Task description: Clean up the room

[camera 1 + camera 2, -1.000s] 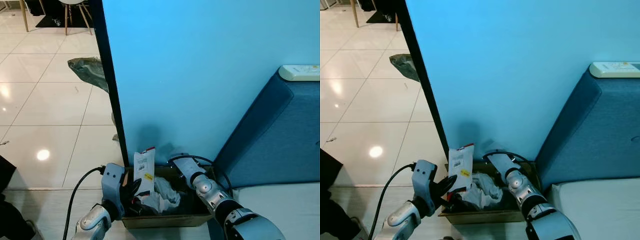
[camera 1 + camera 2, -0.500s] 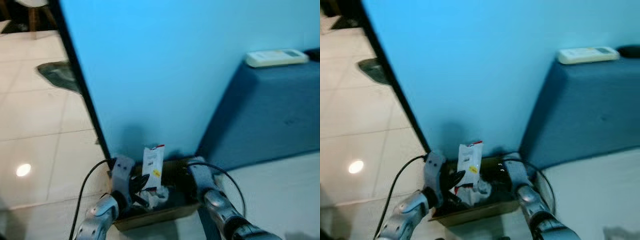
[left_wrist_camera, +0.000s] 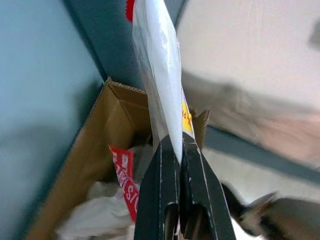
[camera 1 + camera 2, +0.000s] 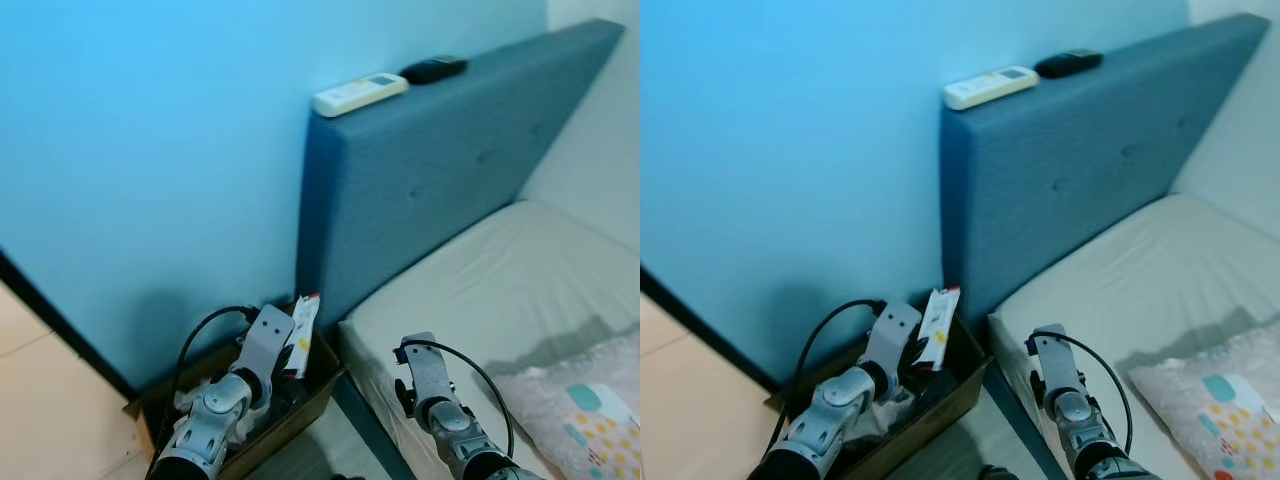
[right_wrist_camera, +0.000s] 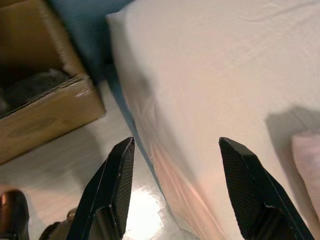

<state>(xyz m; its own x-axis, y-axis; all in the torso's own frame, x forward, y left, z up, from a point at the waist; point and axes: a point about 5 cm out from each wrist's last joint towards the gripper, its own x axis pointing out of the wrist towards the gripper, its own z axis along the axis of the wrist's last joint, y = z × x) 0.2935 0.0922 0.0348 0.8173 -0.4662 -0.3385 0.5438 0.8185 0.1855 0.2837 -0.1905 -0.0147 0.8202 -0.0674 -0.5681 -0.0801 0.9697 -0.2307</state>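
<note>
My head cameras give a bright but slightly soft picture, the blue wall [image 4: 150,150] evenly lit with a dim shadow low beside the cardboard box [image 4: 300,400]. The left wrist feed is blurred beyond the wrapper [image 3: 160,75]. I see floor glare between the right pincer's [image 5: 180,200] fingers.

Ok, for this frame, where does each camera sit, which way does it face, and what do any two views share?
Left eye: on the head, facing down-forward at the blue headboard, bed and cardboard box; both arms show.
Right eye: same scene, shifted slightly.
Left wrist: along the left hand, shut on a white packet above the box.
Right wrist: along the open right hand, facing the mattress edge and floor.
Shared: the box appears in all four.
</note>
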